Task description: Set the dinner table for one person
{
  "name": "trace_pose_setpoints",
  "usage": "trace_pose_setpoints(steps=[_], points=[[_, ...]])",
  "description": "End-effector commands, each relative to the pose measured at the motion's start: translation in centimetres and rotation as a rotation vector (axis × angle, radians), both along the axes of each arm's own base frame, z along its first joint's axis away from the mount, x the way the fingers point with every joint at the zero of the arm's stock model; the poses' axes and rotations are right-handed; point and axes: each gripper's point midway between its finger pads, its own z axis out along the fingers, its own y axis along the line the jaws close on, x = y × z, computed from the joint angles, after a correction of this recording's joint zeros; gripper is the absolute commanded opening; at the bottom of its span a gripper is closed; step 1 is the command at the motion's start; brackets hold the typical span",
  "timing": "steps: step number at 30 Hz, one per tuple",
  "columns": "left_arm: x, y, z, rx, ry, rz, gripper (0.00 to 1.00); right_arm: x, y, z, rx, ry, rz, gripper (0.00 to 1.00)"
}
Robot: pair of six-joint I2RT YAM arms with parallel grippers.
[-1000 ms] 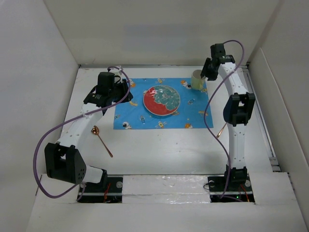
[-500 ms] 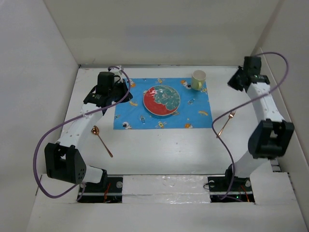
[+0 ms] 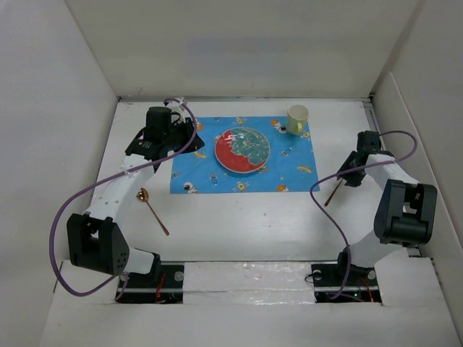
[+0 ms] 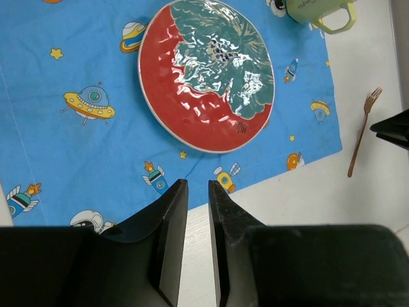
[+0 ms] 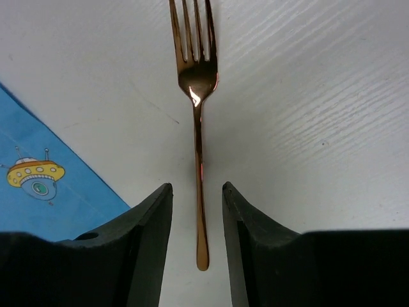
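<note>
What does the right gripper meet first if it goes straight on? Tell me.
Probably the fork, whose handle lies between the right gripper's open jaws, on the table; depth unclear.

White dinner table (image 3: 239, 224) with white side walls. Straight on it there's a blue space-cartoon mat (image 3: 202, 173), lying flat toward the far side. A copper spoon (image 3: 153, 212) sits on the white off the mat's near left corner. A copper fork (image 5: 197, 147) lies off the near right corner. Neither one touches the mat.
</note>
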Motion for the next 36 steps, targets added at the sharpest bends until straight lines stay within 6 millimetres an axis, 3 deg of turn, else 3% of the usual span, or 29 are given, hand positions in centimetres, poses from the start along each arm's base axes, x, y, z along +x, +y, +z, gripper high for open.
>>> trace_pose_setpoints(steps=[1, 8, 13, 15, 19, 21, 24, 25, 26, 27, 28, 29, 30, 33, 34, 36], points=[[0.1, -0.3, 0.8, -0.027, -0.033, -0.014, 0.17, 2.0, -0.3, 0.5, -0.077, -0.022, 0.038, 0.41], [-0.3, 0.4, 1.4, -0.003, -0.060, 0.007, 0.18, 1.6, -0.6, -2.3, -0.108, 0.069, 0.008, 0.29], [-0.3, 0.9, 1.8, 0.015, -0.076, 0.024, 0.18, 1.8, -0.5, -2.7, -0.113, 0.101, 0.001, 0.25], [-0.3, 0.9, 1.9, 0.018, -0.079, 0.026, 0.18, 2.0, -0.5, -2.9, -0.110, 0.118, 0.008, 0.12], [-0.3, 1.2, 2.0, 0.030, -0.087, 0.037, 0.18, 1.9, -0.5, -3.0, -0.107, 0.134, 0.015, 0.00], [-0.4, 1.3, 2.0, 0.032, -0.087, 0.040, 0.18, 2.0, 0.0, -2.8, -0.107, 0.119, 0.026, 0.00], [-0.5, 1.3, 2.1, 0.030, -0.083, 0.038, 0.19, 2.8, 1.2, 0.0, -0.123, 0.040, 0.057, 0.00], [-0.5, 1.2, 2.4, 0.023, -0.086, 0.034, 0.24, 3.1, 1.5, 2.1, -0.142, -0.011, 0.064, 0.00], [-0.4, 1.1, 2.5, 0.019, -0.082, 0.032, 0.27, 3.8, 2.2, 4.0, -0.147, -0.050, 0.081, 0.00], [-0.5, 0.9, 2.7, 0.012, -0.075, 0.024, 0.29, 4.6, 4.3, 6.8, -0.151, -0.112, 0.136, 0.00], [-0.5, 0.8, 2.9, 0.009, -0.076, 0.019, 0.31, 4.7, 5.6, 6.9, -0.147, -0.116, 0.167, 0.00], [-0.6, 0.7, 3.1, -0.002, -0.073, 0.019, 0.32, 5.3, 6.7, 9.6, -0.159, -0.163, 0.188, 0.00], [-0.7, 0.6, 3.4, -0.013, -0.078, 0.018, 0.33, 5.5, 8.0, 10.9, -0.153, -0.191, 0.220, 0.00], [-1.0, 0.3, 5.0, -0.050, -0.103, 0.017, 0.37, 6.6, 15.0, 14.4, -0.069, -0.301, 0.370, 0.00], [-0.8, 0.6, 5.8, -0.045, -0.123, 0.038, 0.39, 6.3, 18.2, 15.0, -0.038, -0.314, 0.441, 0.00], [-1.0, 1.2, 7.0, -0.030, -0.146, 0.063, 0.41, 7.4, 22.4, 16.0, 0.008, -0.342, 0.508, 0.00]])
